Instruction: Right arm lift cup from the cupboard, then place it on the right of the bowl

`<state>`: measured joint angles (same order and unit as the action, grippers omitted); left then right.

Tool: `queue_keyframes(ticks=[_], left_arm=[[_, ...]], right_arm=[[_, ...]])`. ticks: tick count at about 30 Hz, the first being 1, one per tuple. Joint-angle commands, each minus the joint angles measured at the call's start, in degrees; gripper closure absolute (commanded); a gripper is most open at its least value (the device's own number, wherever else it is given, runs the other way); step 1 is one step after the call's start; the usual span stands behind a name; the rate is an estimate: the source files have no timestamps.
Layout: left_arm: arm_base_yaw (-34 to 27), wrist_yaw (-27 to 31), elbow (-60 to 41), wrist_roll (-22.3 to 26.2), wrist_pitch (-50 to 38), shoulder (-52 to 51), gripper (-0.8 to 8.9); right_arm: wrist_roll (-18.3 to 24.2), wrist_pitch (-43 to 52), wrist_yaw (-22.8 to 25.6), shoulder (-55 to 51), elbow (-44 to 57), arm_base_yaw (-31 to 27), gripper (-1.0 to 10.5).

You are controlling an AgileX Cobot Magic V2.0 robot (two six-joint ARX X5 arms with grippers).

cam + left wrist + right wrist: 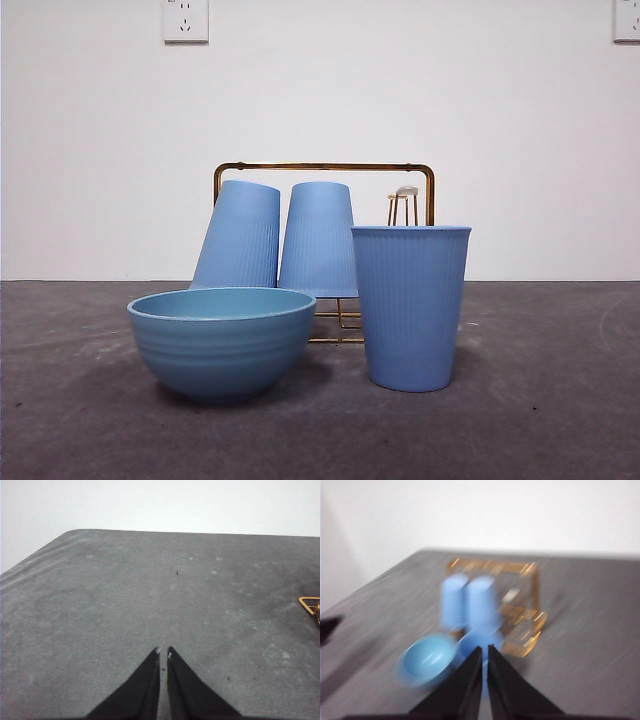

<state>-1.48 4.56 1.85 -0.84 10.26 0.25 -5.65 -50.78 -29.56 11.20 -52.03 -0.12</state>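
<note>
Now the cup [411, 308] stands upright on the worktop [560, 400], just to the right of the bowl [221, 342] and in front of the rack [325, 168]. A narrow gap separates cup and bowl. Two more cups [240, 235] sit upside down on the rack's prongs behind the bowl, the left one tilted, the other [319, 238] nearly straight. A bare looped prong [403, 203] shows above the standing cup's rim.

The right gripper [483, 650] is up and back from the scene, its fingers clenched together and grasping nothing; its view is blurred, with the bowl [425, 659] and rack [520, 610] below. The left gripper [163, 653] hangs over bare worktop, fingers also pressed together, with a rack corner [311, 605] at the edge.
</note>
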Motion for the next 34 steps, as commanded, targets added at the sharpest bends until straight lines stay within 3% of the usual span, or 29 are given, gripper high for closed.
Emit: queue_keyframes(ticks=[1,3,8,10,13,22,34], left_arm=[[0.0,-0.1,-1.1,0.0,0.4,-0.1,7.89],[0.0,-0.1,-1.1,0.0,0.4,-0.1,7.88],[0.0,-0.1,-1.1,-0.1,0.4,-0.1,7.88],[0.0,-0.1,-1.1,-0.1,0.4,-0.1,7.88],[0.0,-0.1,-1.1,-0.1,0.4,-0.1,7.88],[0.0,-0.1,-1.1,-0.1,0.4,-0.1,7.88],[0.0,-0.1,-1.1,0.0,0.5,-0.1,7.89]], right_arm=[[4.3,6.6,6.4,-0.6,4.5,-2.2,9.3],[4.2,12.8,11.4,-1.7,10.5,-4.2,9.3],[4.9,28.2,14.9,-6.3,27.9,-7.6,9.3],[5.6,32.5,19.9,-7.8,34.6,-7.6,9.3],[4.6,34.5,22.1,-9.1,40.7,-7.6,9.3],[4.8,35.1,22.9,-11.0,49.4,-7.4,9.3],[6.2,38.0,26.5,-11.0,50.3,-5.9,9.3]])
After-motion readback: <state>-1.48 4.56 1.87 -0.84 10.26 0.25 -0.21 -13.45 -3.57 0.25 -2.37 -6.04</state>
